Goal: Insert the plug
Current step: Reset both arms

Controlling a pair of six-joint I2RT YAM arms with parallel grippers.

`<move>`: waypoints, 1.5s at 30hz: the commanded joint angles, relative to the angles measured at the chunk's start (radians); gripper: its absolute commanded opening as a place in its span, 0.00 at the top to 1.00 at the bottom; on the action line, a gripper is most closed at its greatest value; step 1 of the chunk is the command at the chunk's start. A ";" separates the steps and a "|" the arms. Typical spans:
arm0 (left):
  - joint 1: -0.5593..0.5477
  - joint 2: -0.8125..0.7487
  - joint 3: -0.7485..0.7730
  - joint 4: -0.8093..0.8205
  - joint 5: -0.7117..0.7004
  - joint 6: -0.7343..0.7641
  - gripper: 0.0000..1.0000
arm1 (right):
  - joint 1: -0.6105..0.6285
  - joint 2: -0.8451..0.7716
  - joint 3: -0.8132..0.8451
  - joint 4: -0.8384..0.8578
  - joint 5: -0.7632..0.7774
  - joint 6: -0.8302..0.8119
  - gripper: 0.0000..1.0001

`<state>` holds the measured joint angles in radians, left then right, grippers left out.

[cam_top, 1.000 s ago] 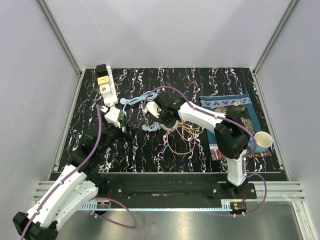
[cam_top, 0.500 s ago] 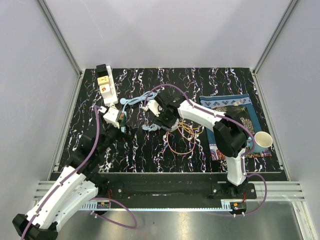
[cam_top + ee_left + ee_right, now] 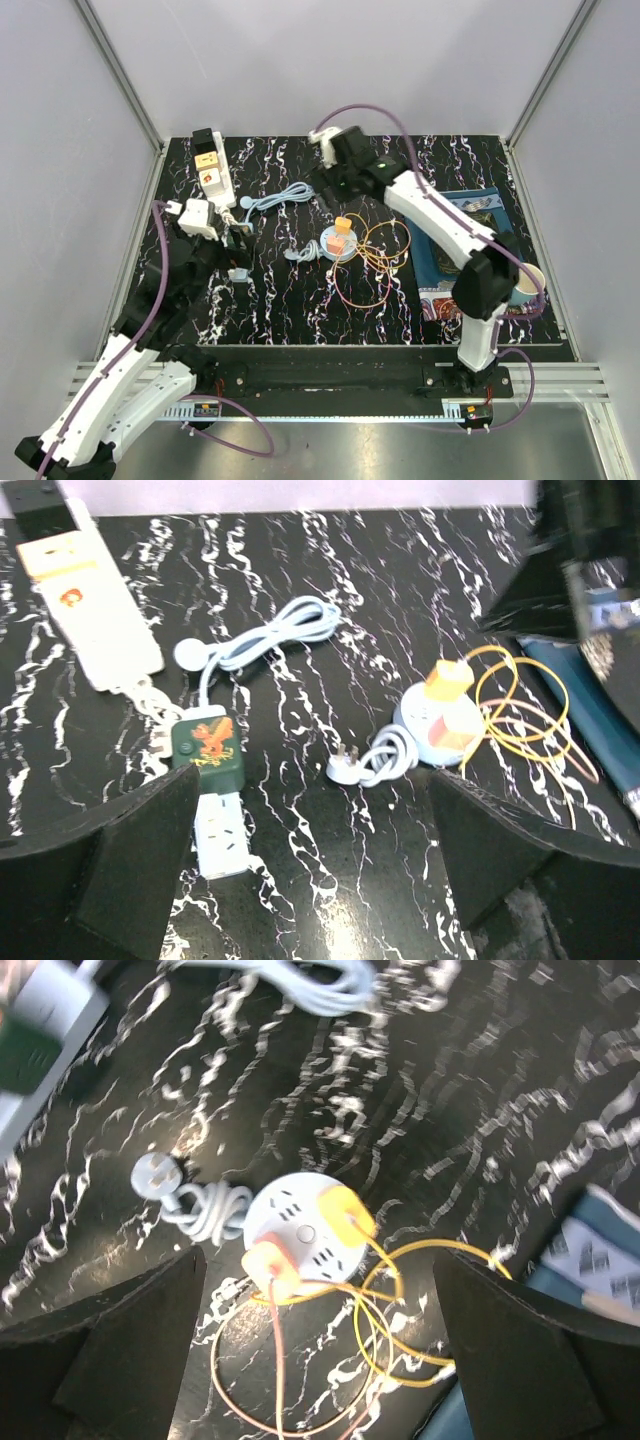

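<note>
The orange plug (image 3: 268,1260) is sitting in the round socket hub (image 3: 300,1225), just left of the frame's middle in my right wrist view, with a yellow plug (image 3: 347,1215) beside it in the same hub. My right end effector (image 3: 318,1300) is hanging above them with its fingers spread wide, gripping nothing. The picture is blurring here, so I cannot tell whether the orange body is lying flush, but I am judging it seated. Doing this step well means rising straight and keeping both fingers off the wires (image 3: 274,1340) looping below the hub, since a snag could pull the plug out.

In my left wrist view, my left end effector (image 3: 312,820) is also standing wide open and empty. A loose white plug (image 3: 343,765) is lying just left of the hub. A green adapter (image 3: 206,742) is sitting on a small white strip (image 3: 222,845) at lower left.

In the top view, the hub is resting near the middle of the black, white-veined table (image 3: 400,160). A long power strip (image 3: 213,175) is lying at upper left, with a blue mat (image 3: 490,225) and a mug at right. Pale grey walls and aluminium rails are enclosing the table.
</note>
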<state>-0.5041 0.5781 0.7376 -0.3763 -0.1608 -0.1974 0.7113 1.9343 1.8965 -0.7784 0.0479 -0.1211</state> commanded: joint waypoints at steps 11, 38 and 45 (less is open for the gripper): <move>0.007 -0.021 0.249 -0.245 -0.555 -0.146 0.01 | -0.456 -0.701 -0.479 0.122 0.216 0.462 0.00; 0.007 -0.271 0.382 -0.220 -0.711 -0.005 0.01 | -0.493 -1.465 -0.697 0.206 0.454 0.235 0.00; 0.007 -0.287 0.353 -0.219 -0.707 -0.011 0.01 | -0.467 -1.479 -0.711 0.223 0.461 0.224 0.00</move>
<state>-0.5011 0.3008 1.1088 -0.6312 -0.8444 -0.2317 0.2291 0.4568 1.1931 -0.6067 0.4866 0.1303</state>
